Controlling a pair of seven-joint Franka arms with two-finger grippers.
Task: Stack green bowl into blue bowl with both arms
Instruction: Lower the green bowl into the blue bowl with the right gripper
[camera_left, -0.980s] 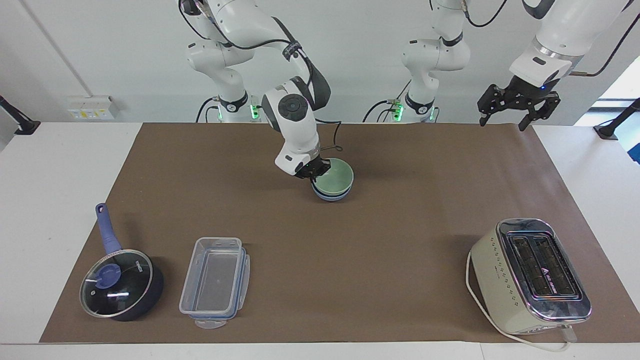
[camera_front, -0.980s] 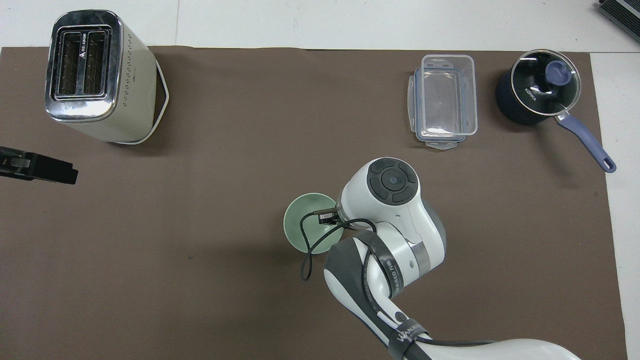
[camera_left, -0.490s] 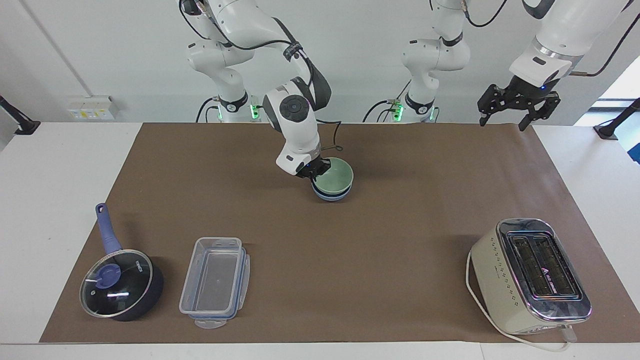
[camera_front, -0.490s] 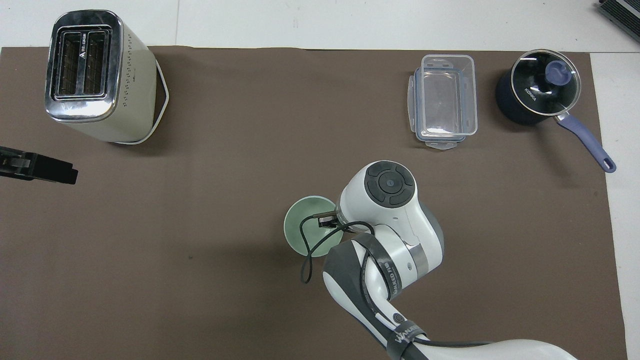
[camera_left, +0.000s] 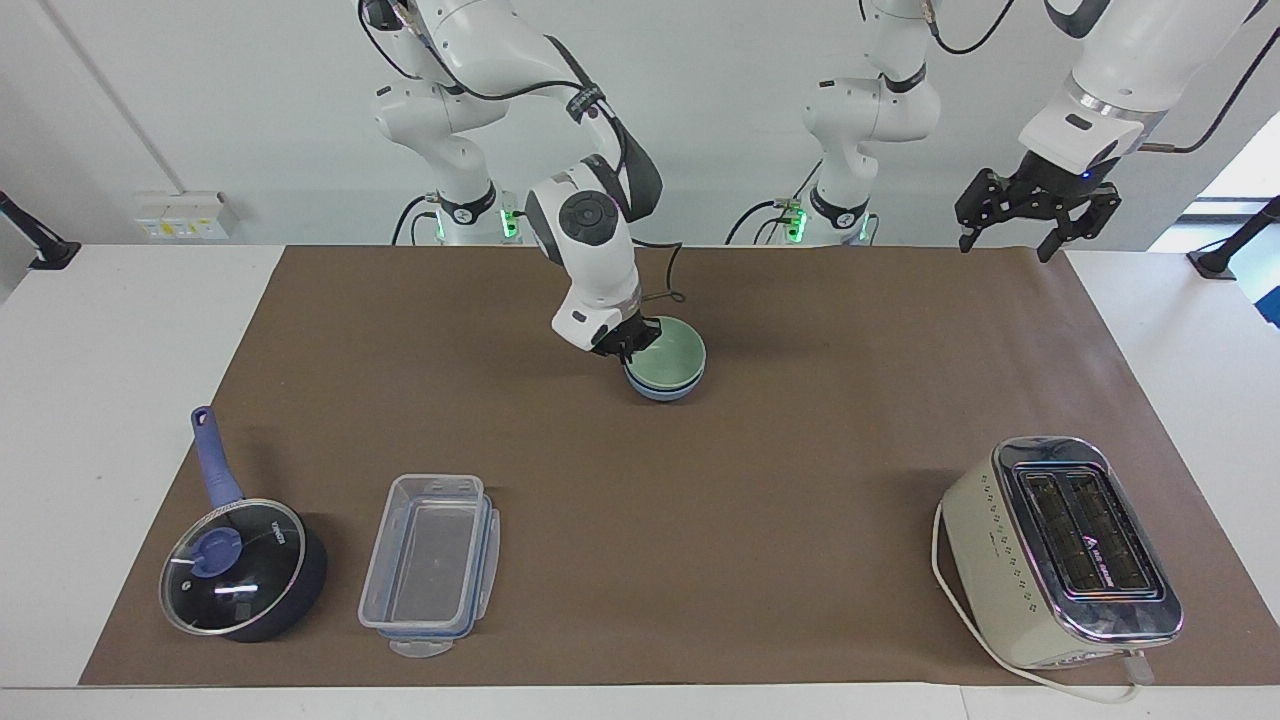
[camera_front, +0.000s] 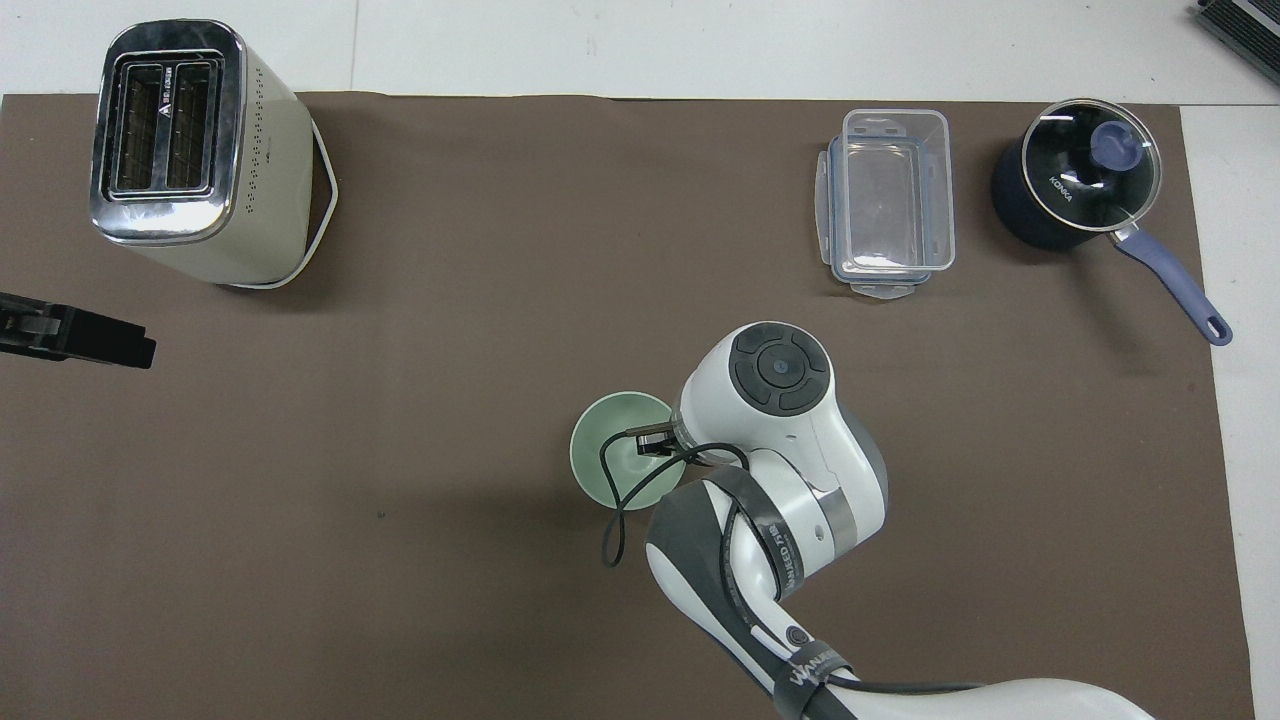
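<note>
The green bowl (camera_left: 668, 362), pale mint and matte, sits nested in the periwinkle blue bowl (camera_left: 662, 391), whose rim shows just beneath it. The right gripper (camera_left: 633, 344) is at the green bowl's rim; whether it grips I cannot tell. The left gripper (camera_left: 1035, 208) waits well apart, fingers spread wide.

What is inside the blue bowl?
The green bowl sits nested in the blue bowl, with the right gripper at its rim. The blue bowl's inside is covered; only its outer wall shows.
</note>
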